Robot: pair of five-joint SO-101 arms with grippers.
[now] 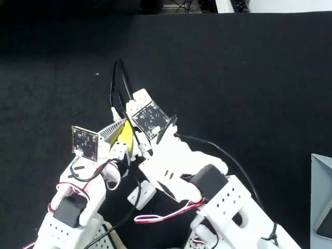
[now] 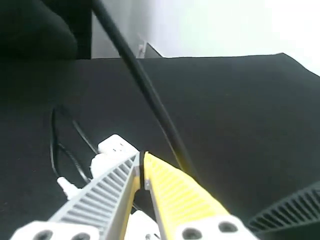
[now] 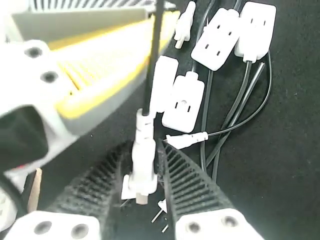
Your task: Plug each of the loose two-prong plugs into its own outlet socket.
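White moulded plastic makes up the two-prong plug (image 3: 142, 170), which is clamped between the black ribbed fingers (image 3: 192, 185) of the right claw (image 3: 145, 148). Its black cord (image 3: 152, 60) runs away from the wrist. It is probably light, rigid and smooth, so it could swivel in the grip. The springy cord is likely to tug it off line. The flat sides of the body look like the best hold, leaving the prong end clear. The prongs face away from the cord.

The left claw (image 2: 141, 159) has its grey and yellow fingers pressed together, just beside that cord. The cord is not nipped between them.

The nearest outlet socket (image 3: 182, 100) lies flat just beyond the held plug. Two more sockets (image 3: 217, 37) lie side by side farther on. One loose plug (image 3: 187, 140) rests near the right claw's fingers, and another (image 3: 184, 22) lies by the far sockets. The sockets are small and unfixed, so they will probably slide under a push unless braced.

The bench (image 1: 249, 78) is covered in matt black cloth, which should give some grip but can snag thin cords. A grey box (image 1: 321, 192) stands at its edge, and a pale wall (image 2: 225, 25) rises behind.
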